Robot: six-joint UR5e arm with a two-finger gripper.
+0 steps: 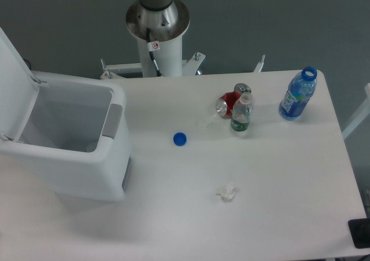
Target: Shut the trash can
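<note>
The trash can (87,162) is a large boxy white bin at the left of the table. Its flat white lid (13,81) stands raised at the far left, so the inside shows and looks bare. A grey latch tab (113,120) sits on its right rim. Only the arm's base column (157,26) shows at the top centre. The gripper is out of view.
A blue bottle cap (180,138) lies right of the bin. A red can (230,102) and a small clear bottle (240,115) stand together mid-table. A blue bottle (298,95) without cap stands at far right. A crumpled paper scrap (226,192) lies nearer the front.
</note>
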